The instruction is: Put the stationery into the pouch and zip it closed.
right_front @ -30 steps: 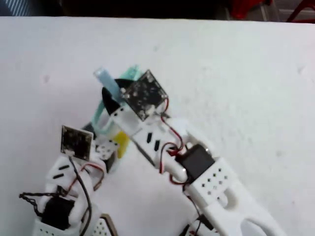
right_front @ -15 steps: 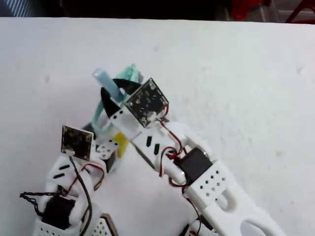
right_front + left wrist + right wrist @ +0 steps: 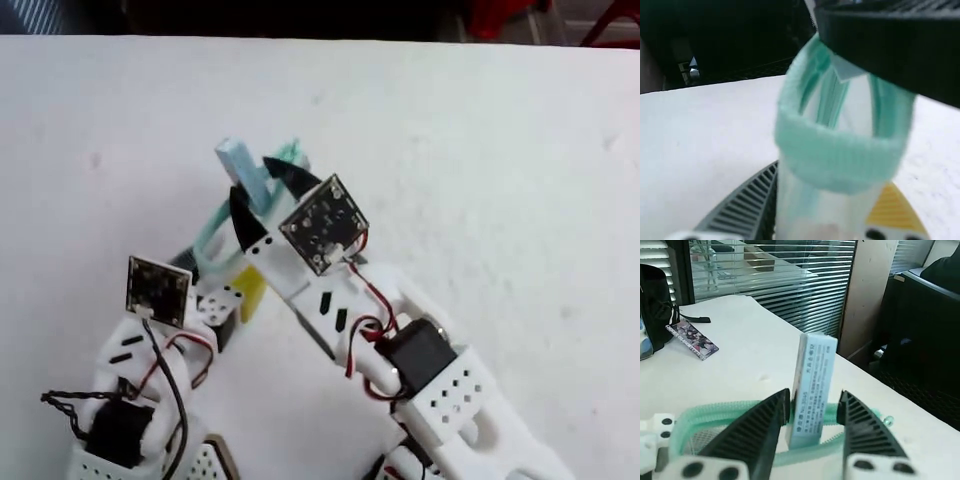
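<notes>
1. Left gripper (image 3: 220,302), low at the near left of the white table (image 3: 480,150), was clamped on the end of the mint-green mesh pouch (image 3: 835,160). The pouch stood upright with its mouth gaping, and a yellow item (image 3: 247,290) showed through the mesh by the jaws.
2. Right arm was stretched forward and leftward over the pouch. The right gripper (image 3: 258,188) had its jaws open around a pale blue rectangular eraser (image 3: 814,375), standing upright within the pouch's open rim.
3. The eraser sleeve bore several lines of small dark print running along its length, too fine to make out.
</notes>
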### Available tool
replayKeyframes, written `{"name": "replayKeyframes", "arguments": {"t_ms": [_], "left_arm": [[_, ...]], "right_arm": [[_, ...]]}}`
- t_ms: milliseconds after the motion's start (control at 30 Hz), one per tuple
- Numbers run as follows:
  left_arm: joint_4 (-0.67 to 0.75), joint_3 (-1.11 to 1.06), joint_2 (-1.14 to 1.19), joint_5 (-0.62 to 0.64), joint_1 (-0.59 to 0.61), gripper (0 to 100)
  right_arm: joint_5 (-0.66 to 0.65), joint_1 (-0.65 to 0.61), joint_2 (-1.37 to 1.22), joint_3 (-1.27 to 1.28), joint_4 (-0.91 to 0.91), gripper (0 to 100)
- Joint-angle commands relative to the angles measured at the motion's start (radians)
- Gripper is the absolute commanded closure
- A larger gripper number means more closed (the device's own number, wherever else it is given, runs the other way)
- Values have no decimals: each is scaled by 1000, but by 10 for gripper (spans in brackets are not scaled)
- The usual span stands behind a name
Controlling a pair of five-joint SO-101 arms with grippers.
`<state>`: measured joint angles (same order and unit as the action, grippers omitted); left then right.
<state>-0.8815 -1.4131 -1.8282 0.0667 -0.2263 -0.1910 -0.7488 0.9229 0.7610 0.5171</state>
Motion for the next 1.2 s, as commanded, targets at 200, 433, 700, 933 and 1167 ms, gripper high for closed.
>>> {"name": "replayKeyframes", "arguments": {"t_ms": [200,433,700,933,1167], "left_arm": [[25,5,-1,-12,1,766],[25,5,-1,-12,1,766],[25,5,-1,-12,1,766],[25,5,-1,-12,1,766],[23,5,-1,-12,1,766]], "right_arm": [[-14,-62,96,-11,73,879],[-15,-73,65,-41,51,943],[-6,47,-67,-92,76,983],[-15,50,42,-92,151,958],[-15,1,85,-100,150,787]]}}
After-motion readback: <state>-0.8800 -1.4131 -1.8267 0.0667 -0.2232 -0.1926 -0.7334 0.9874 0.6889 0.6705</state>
